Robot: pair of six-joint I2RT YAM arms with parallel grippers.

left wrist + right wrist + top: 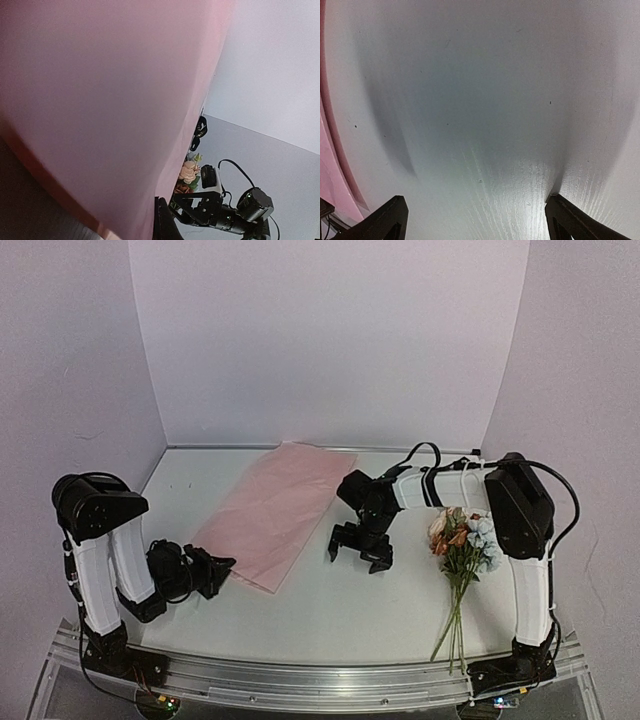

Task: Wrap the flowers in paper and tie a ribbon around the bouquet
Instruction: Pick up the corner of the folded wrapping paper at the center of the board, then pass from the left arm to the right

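Soft even light; paper (100,100) blurred close-up

We count one sheet of pink paper (275,512) and one bunch of flowers (462,540), its heads too crowded for us to number, both on one table (330,610). We count two arms, the left arm (100,580) and the right arm (525,540). We also count two grippers, the left gripper (222,565) and the right gripper (358,560), whose two fingers (385,220) show in the right wrist view.

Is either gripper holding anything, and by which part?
The left gripper pinches the paper at its near-left edge; the right gripper is open, holding nothing.
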